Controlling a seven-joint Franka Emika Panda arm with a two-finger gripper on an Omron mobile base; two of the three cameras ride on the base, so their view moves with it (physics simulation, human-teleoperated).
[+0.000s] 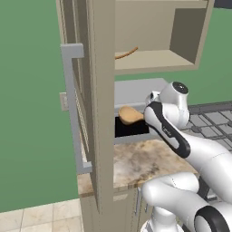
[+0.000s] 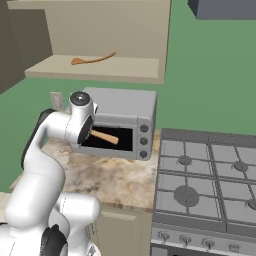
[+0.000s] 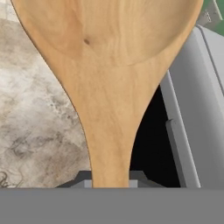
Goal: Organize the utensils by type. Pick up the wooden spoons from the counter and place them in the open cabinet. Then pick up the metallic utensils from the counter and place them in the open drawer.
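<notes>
While gripper [image 3: 109, 181] clamps handle, wooden spoon [image 3: 109, 65] level, bowl pointing away

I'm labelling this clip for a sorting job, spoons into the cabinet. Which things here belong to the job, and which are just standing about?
Job:
- larger wooden spoon, held in the gripper
- darker wooden spoon, already on the shelf
- cabinet
- counter

Just about:
- microwave
- stove

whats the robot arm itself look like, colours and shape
A glossy white arm of rounded tubular links, with black bands at the joints and a black stripe along the forearm. A round white cap with a dark centre tops the wrist. No loose cables show. The small gripper has grey fingertips.
</notes>
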